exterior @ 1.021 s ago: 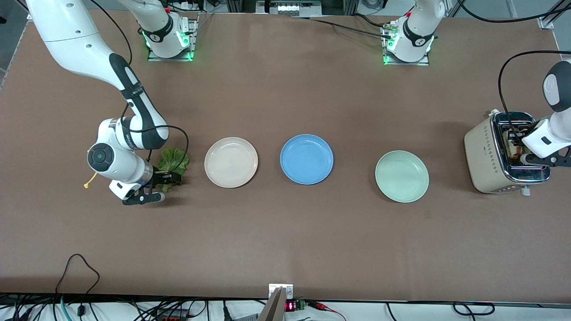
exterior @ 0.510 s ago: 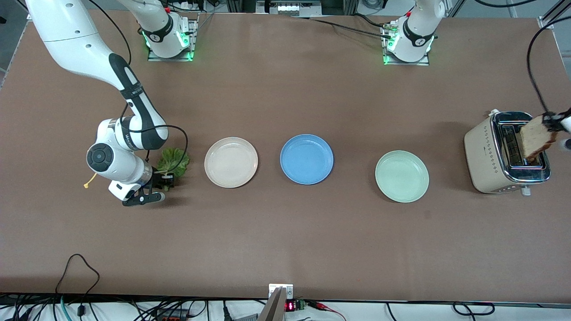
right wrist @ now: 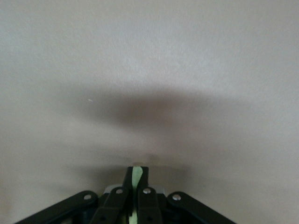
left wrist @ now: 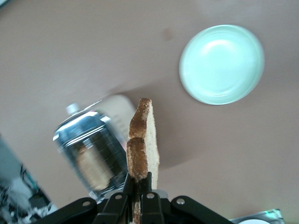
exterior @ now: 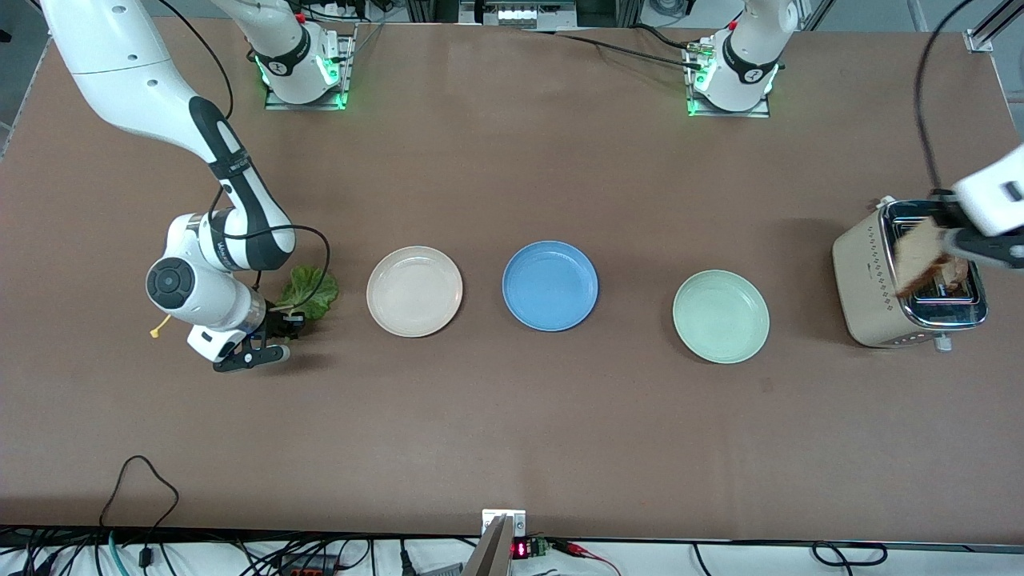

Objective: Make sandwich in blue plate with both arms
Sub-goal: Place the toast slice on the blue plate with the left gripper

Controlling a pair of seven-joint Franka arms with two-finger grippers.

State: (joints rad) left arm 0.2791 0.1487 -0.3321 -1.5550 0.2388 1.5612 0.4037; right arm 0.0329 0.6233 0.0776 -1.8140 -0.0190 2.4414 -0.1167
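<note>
The blue plate [exterior: 550,286] lies bare at the table's middle. My left gripper [exterior: 948,240] is shut on a slice of bread [exterior: 922,256] with a brown crust and holds it tilted over the toaster [exterior: 868,276]. In the left wrist view the bread slice [left wrist: 144,142] stands edge-on between the shut fingers, my left gripper [left wrist: 138,184] clamping its lower edge. My right gripper [exterior: 280,320] is low at the right arm's end of the table, shut on the edge of the green lettuce leaf [exterior: 308,290]. In the right wrist view a thin green strip of lettuce [right wrist: 136,177] sits between the fingers.
A cream-white plate [exterior: 414,290] lies between the lettuce and the blue plate. A mint-green plate [exterior: 721,316] lies between the blue plate and the toaster; it also shows in the left wrist view [left wrist: 221,64]. Another slice shows in the toaster [left wrist: 91,161].
My left gripper has pulled a bread slice up out of the toaster and now holds it tilted over it. My right gripper has shifted slightly toward its end of the table, the lettuce edge in its grip.
</note>
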